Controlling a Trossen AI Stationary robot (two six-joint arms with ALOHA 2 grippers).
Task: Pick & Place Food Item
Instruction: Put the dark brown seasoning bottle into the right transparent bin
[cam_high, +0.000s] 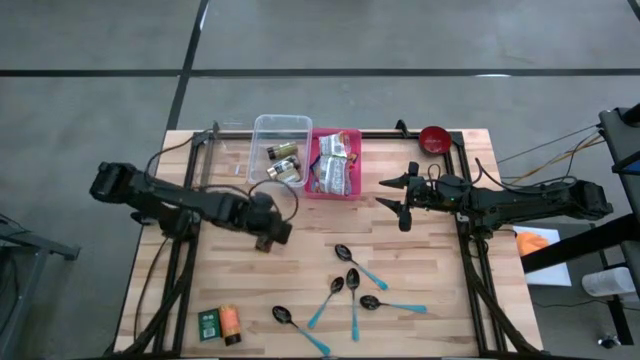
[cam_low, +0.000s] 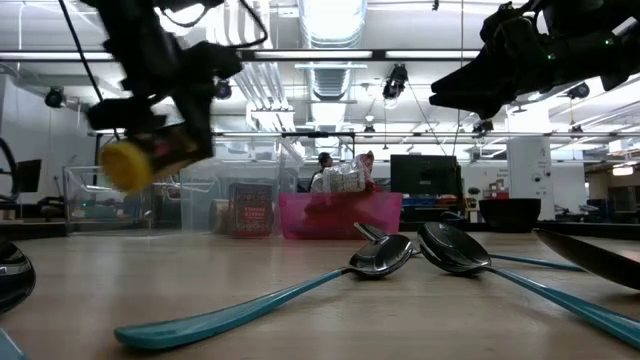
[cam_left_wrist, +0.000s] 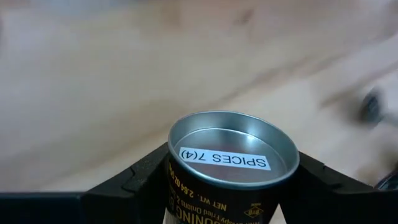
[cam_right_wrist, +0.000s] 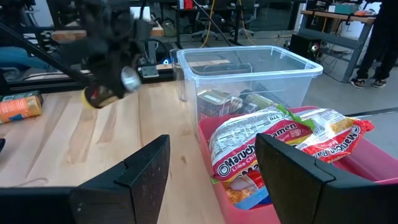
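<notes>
A dark spice tin (cam_left_wrist: 229, 163) with a silver base, a yellow lid (cam_low: 125, 165) and a white label reading "SPICES" hangs in the air over the table's left middle. My left gripper (cam_high: 267, 233) is shut on it. The right wrist view shows the tin (cam_right_wrist: 109, 92) high above the wood. My right gripper (cam_high: 399, 200) waits open at the right, level, facing a pink bin (cam_right_wrist: 348, 180) of ramen packets and a clear bin (cam_right_wrist: 249, 74). My left gripper pinches the tin's round dark side wall (cam_left_wrist: 180, 186) between its two fingers, close to the silver base end (cam_left_wrist: 233, 140). The fingers (cam_left_wrist: 134, 180) slant down from above and lie across the tin. The tin is lifted clear of the table and lies tilted, its yellow lid end lowest.
Several teal-handled spoons (cam_high: 352, 290) lie at the near middle. A green packet (cam_high: 209, 324) and an orange can (cam_high: 232, 322) sit at the near left corner. A red bowl (cam_high: 433, 138) stands at the far right. The clear bin (cam_high: 280, 150) holds jars.
</notes>
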